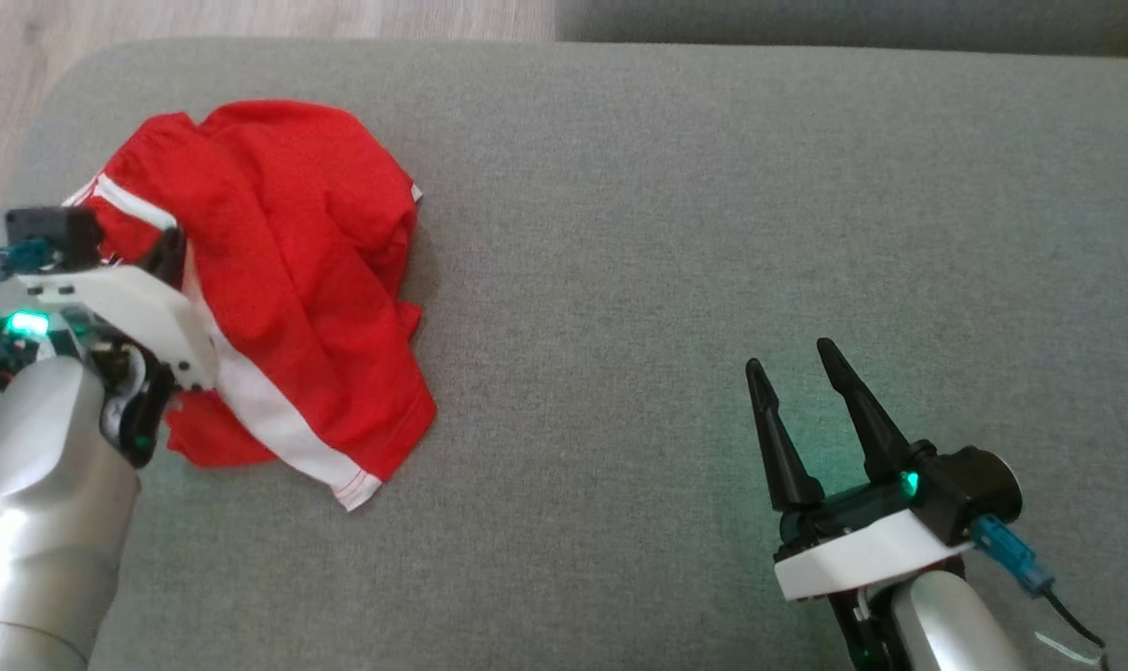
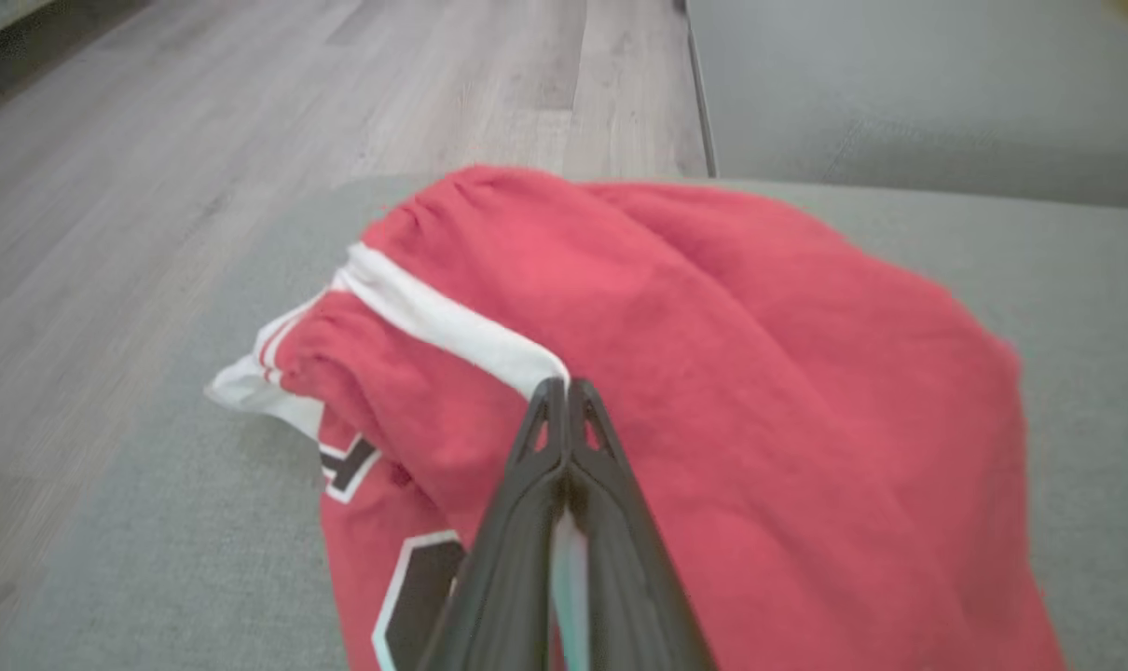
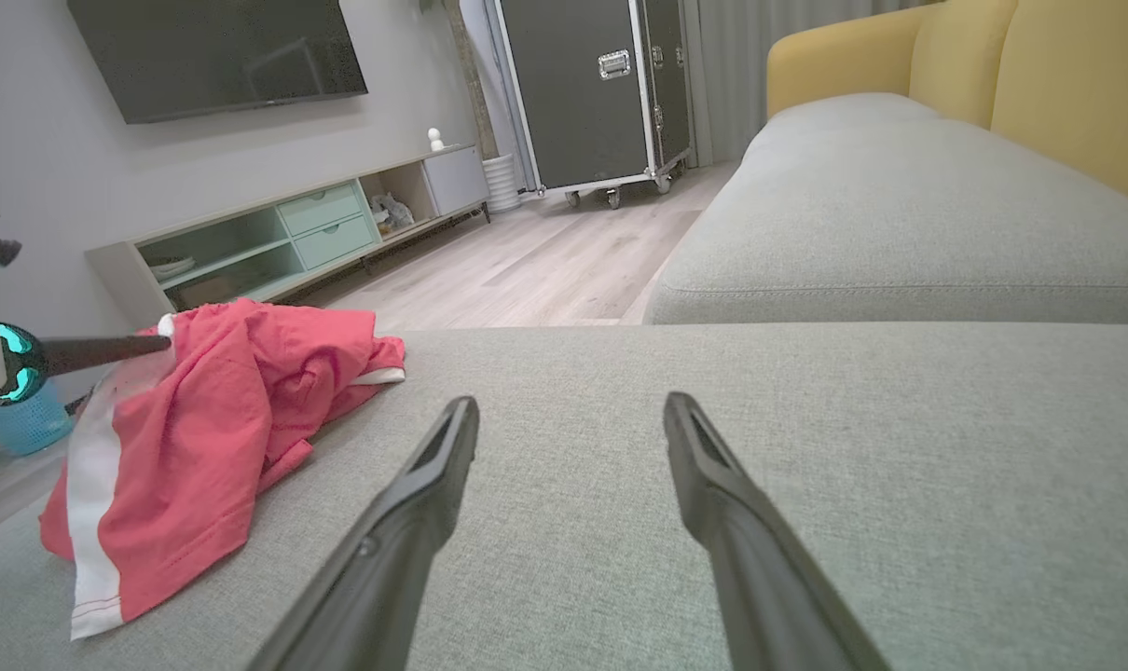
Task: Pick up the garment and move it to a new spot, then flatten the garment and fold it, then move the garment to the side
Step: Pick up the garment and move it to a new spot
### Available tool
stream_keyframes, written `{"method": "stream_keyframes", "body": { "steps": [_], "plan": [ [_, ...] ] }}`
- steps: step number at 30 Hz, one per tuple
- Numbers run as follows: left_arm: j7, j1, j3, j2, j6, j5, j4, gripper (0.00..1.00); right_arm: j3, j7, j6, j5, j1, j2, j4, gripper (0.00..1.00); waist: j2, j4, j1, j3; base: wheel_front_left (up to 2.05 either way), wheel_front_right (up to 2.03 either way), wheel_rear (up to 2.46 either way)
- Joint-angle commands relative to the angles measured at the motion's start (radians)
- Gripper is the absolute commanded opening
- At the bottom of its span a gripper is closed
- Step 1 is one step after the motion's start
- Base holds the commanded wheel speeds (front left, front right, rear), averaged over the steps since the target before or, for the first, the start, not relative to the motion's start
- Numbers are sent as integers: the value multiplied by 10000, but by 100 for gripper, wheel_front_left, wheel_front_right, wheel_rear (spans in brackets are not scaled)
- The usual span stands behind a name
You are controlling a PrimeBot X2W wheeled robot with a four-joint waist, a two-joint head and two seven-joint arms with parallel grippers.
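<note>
Lying crumpled on the left part of a grey sofa cushion (image 1: 713,186) is a red garment (image 1: 294,261) with white stripes, close to the cushion's edge beside the wooden floor (image 2: 247,93). The left end effector (image 2: 564,387) has its two dark fingers pressed together on a fold at the garment's white band, pinching the cloth near its top. The right end effector (image 1: 790,356) sits well apart to the right over bare cushion — fingers spread wide, holding nothing.
</note>
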Motion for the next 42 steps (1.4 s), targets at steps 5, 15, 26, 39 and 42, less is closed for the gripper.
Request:
{"method": "stream_keyframes", "body": {
  "steps": [5, 15, 26, 39, 42],
  "plan": [
    [-1110, -628, 202, 509, 18, -1281, -1607, 0, 275, -107, 75, 182, -200, -41, -200, 100, 0, -151, 0, -582, 0, 0, 0],
    [-1434, -54, 391, 771, 83, -2807, -4822, 0, 211, -107, 75, 555, 74, -41, -29, 100, 0, -279, 0, -1411, 0, 0, 0],
    [-888, 566, -102, -175, 847, -3234, -8018, 0, 172, -107, 75, 765, -17, -41, -125, 100, 0, -816, 0, -1694, 0, 0, 0],
    [-744, -105, -1306, -1650, 961, -2983, -7980, 0, 493, -107, 75, 1274, -769, -41, -556, 100, 0, -3008, 0, -1163, 0, 0, 0],
    [-1048, -509, -1418, -2108, 1002, -2815, -7666, 0, 605, -107, 75, 1426, -1004, -41, -728, 100, 0, -3813, 0, -953, 0, 0, 0]
  ]
}}
